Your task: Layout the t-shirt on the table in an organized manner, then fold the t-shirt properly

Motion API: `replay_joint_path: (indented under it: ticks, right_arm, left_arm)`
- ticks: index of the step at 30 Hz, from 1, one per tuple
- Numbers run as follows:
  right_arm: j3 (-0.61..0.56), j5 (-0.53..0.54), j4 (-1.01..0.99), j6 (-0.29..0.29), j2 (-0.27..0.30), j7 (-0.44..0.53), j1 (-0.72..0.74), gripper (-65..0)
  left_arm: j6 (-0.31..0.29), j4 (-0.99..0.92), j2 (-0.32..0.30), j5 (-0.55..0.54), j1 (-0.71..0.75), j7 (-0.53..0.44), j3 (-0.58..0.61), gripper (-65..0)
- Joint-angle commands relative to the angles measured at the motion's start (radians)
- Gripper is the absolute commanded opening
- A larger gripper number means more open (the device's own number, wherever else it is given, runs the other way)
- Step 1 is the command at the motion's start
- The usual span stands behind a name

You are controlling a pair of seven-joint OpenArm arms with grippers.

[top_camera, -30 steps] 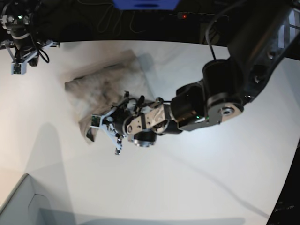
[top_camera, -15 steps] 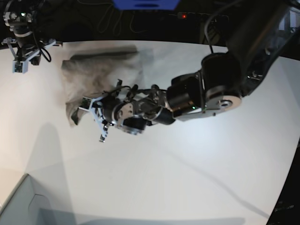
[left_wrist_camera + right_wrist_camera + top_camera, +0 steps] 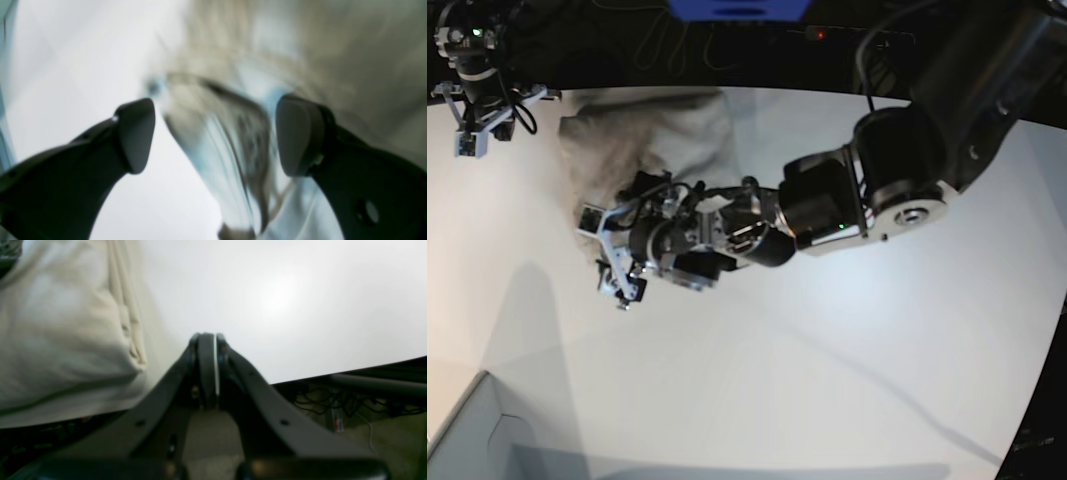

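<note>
Just ahead of the open left gripper [image 3: 215,136] lies the t-shirt [image 3: 300,50].

The left tool [image 3: 603,255] has sprung open, dropping the t-shirt [image 3: 652,140] hem

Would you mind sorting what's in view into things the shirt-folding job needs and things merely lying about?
Job: the t-shirt; the table; left gripper, open over the cloth; right gripper, shut, off to the side.
Lying about: pale box corner; cables beyond the table's edge.

Dark surroundings with tangled cables [image 3: 333,403], perhaps a floor.
</note>
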Motion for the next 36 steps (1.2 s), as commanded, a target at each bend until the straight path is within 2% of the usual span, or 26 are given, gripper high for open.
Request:
replay_joint_path:
  ticks: [1,5,9,12,18,24,28,31,36]
  right_arm:
    - [-0.001,0.005,0.019,0.003,0.004,0.021,0.001,-65.0]
    - [-0.001,0.005,0.015,0.003,0.004,0.020,0.031,-65.0]
    - [-0.002,0.005,0.008,0.003,0.004,0.020,0.064,-65.0]
    - [-0.004,0.005,-0.035,0.003,0.007,0.020,0.093,-65.0]
    - [-0.010,0.005,-0.159,0.003,0.017,0.024,0.128,-65.0]
    - [-0.131,0.005,-0.180,0.003,0.017,0.029,0.084,-65.0]
    - [-0.179,0.005,-0.180,0.003,0.017,0.029,0.067,-65.0]
    - [-0.173,0.005,-0.180,0.003,0.014,0.027,0.067,-65.0]
    - [-0.169,0.005,-0.171,0.003,0.013,0.030,0.033,-65.0]
  left_arm:
    - [0.020,0.028,0.015,-0.007,-0.052,-0.019,-0.055,-10.6]
    - [0.020,0.056,0.009,-0.007,-0.050,-0.019,-0.201,-10.6]
    - [0.025,0.057,-0.040,-0.008,-0.050,-0.019,-0.296,-10.6]
    - [0.025,0.057,-0.100,-0.014,-0.026,-0.019,-0.415,-10.6]
    - [0.019,0.059,-0.211,-0.013,0.072,-0.019,-0.784,-10.6]
    - [0.019,0.128,-0.324,-0.014,0.201,-0.016,-1.158,-10.6]
    - [0.017,0.203,-0.367,-0.016,0.272,0.087,-1.335,-10.6]
    - [0.017,0.295,-0.367,-0.016,0.332,0.163,-1.445,-10.6]
    - [0.017,0.496,-0.366,-0.016,0.457,0.263,-1.540,-10.6]
